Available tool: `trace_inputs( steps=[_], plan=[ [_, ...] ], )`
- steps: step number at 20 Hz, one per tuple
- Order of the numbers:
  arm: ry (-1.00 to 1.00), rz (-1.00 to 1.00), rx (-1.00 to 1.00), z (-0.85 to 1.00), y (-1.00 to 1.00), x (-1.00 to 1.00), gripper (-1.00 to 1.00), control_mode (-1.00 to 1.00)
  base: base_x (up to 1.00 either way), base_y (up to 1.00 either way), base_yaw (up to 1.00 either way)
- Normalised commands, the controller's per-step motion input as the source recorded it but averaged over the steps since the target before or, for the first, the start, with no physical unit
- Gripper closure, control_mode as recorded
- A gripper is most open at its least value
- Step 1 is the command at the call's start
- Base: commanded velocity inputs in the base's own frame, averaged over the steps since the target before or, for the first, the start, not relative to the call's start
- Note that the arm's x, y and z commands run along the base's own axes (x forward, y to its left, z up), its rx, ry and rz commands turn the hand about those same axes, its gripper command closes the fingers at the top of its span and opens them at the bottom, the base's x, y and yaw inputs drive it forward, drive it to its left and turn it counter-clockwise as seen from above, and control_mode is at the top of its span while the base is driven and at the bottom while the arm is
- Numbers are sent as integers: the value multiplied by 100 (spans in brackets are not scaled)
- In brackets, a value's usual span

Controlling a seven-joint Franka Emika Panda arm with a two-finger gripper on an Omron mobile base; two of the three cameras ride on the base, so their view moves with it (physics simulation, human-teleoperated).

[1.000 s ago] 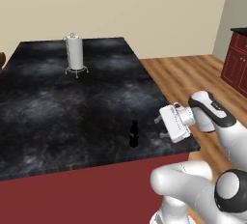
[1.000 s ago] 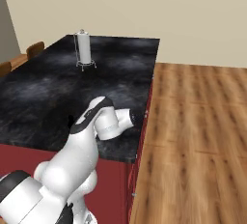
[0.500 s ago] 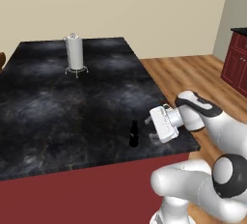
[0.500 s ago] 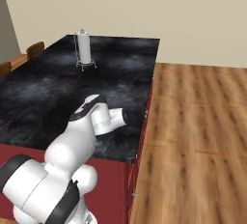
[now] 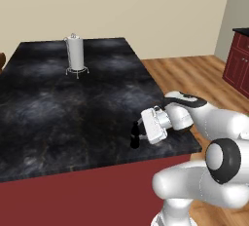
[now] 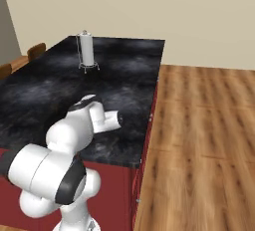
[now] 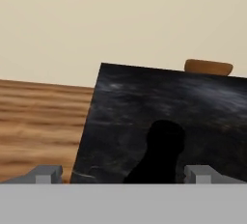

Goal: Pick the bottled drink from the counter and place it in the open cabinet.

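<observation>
1. A plain beige wall [image 5: 146, 10] closes off the far side of the room.
2. The floor [image 6: 204, 125] is warm brown wood planks running away from the camera.
3. A dark red panelled cabinet [image 5: 238, 62] with a black top stands at the right edge of the left base view.
4. Two brown wooden chair backs [image 6: 36, 51] rise beyond the island's left side.
5. The light is even and soft.

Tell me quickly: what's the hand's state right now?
Hand: open, holding nothing; the bottled drink stands between its fingers, not yet gripped.
</observation>
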Motion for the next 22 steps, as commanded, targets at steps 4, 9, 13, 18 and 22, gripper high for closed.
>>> trace_inputs(
  steps=[4,9,13,18,22],
  plan=[
    [0,0,0,-4,3,23,-100,-100,0,0,0],
    [0,-1,0,-3,0,8,-100,-100,0,0,0],
    [0,-1,0,-3,0,12,-100,-100,0,0,0],
    [0,0,0,-1,4,17,-100,-100,0,0,0],
    [0,0,0,-5,13,11,-100,-100,0,0,0]
  ],
)
